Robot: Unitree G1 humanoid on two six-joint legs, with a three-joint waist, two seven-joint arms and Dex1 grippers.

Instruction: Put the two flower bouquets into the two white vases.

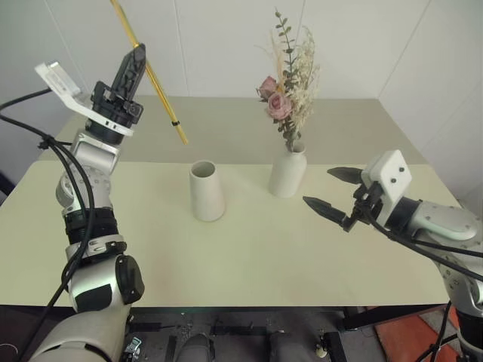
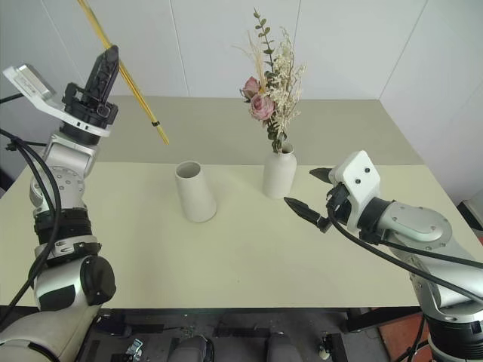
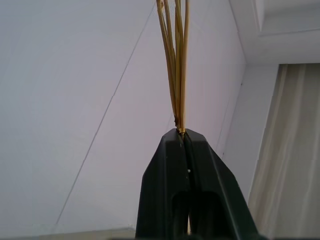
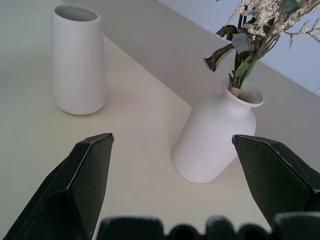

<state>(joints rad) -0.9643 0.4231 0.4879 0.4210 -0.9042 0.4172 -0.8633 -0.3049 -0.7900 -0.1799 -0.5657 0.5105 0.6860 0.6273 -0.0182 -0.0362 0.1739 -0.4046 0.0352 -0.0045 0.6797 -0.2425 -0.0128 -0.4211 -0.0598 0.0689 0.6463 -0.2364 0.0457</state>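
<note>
Overhead, slim yellow straw stalks [image 1: 151, 79] slant, pinched in the left claw [image 1: 136, 54].

i see open table [image 1: 249, 256] in front of the wide-mouthed vase [image 1: 207, 191]; its mouth is unobstructed from above. just right, the bottle vase [image 1: 288, 172] and its rose bouquet [image 1: 288, 90] crowd that side.

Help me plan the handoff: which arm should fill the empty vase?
Left. Its end effector is shut on the straw bunch, raised to the left of the wide-mouthed vase; the right end effector is open and empty.
</note>
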